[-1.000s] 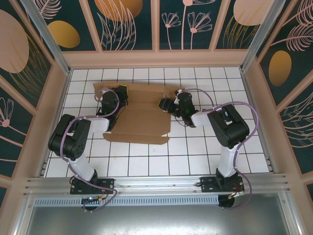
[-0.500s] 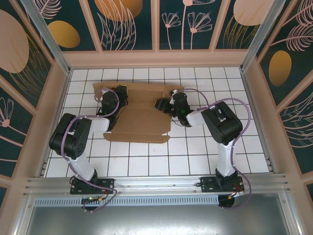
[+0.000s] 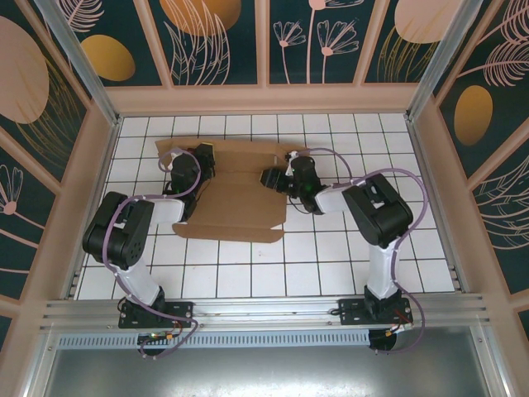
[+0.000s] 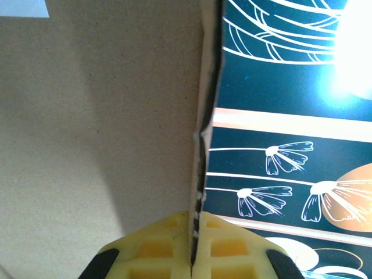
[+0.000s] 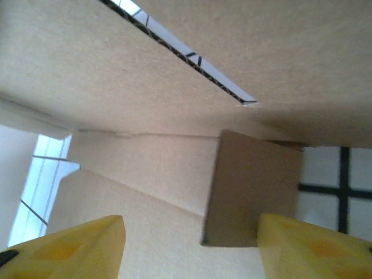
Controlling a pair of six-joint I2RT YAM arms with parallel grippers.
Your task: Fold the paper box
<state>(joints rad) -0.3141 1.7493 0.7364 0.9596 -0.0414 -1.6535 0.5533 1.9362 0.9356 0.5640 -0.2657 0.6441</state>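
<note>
The paper box (image 3: 240,207) lies as a brown cardboard sheet on the far middle of the tiled floor, with its flaps partly raised. Near the left end of its back flap, my left gripper (image 3: 197,159) is shut on the cardboard. In the left wrist view the yellow fingers (image 4: 157,250) pinch the flap's thin edge, and the panel (image 4: 87,116) stands edge-on. My right gripper (image 3: 271,177) is at the box's right side and open. In the right wrist view a small raised flap (image 5: 250,197) stands between its spread fingertips (image 5: 87,244), close to the right one.
Decorated enclosure walls (image 3: 264,41) surround the white tiled floor (image 3: 314,265) at the back and both sides. An aluminium rail (image 3: 264,310) carrying the arm bases runs along the near edge. Open tiles lie in front of the box and to its right.
The right arm has shifted left, bringing its gripper further over the box's right side, and its jaws have spread slightly. The left arm and its grip have not moved.
</note>
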